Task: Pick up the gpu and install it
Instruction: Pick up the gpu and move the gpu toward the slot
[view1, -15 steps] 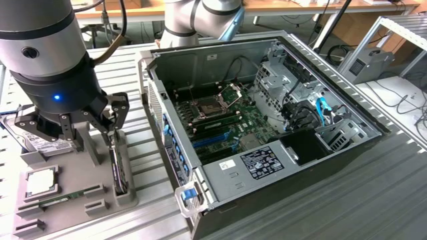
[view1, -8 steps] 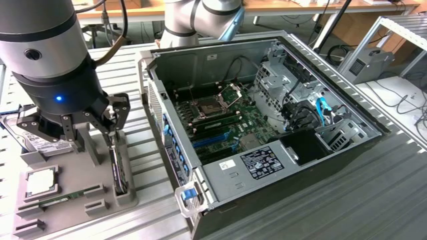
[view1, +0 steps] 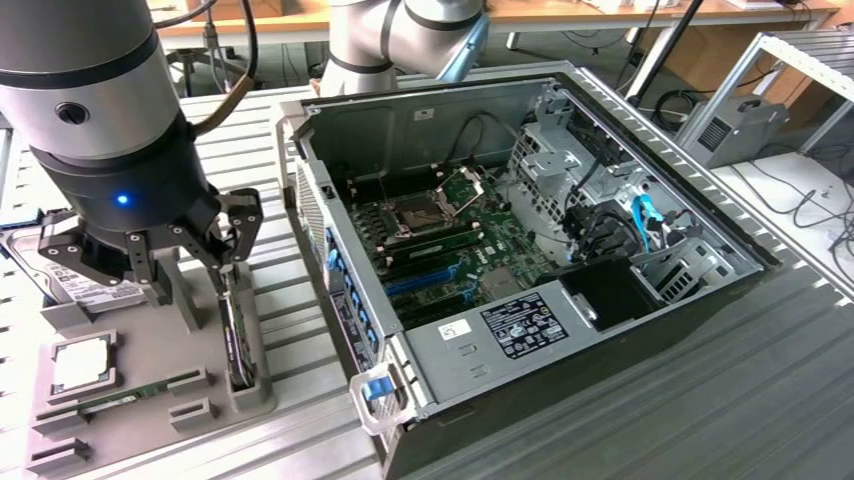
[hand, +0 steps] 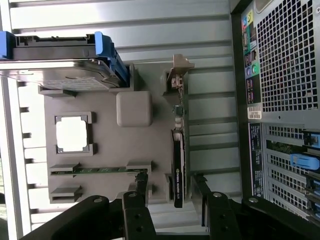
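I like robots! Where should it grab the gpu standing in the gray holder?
Grip the gpu by its upper long edge, probably coming straight down and pinching its two flat faces. It stands on edge in the gray holder, thin side up.

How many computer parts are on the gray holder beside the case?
4: hard drive at one end, CPU in the middle, memory stick in its slot, gpu on edge along the side nearest the case. None seems hidden.

We see a ribbed metal table (view1: 747, 390) carrying a grey parts holder (view1: 140, 350) at the exterior view's left and, just beside it, an open computer case (view1: 601, 400).
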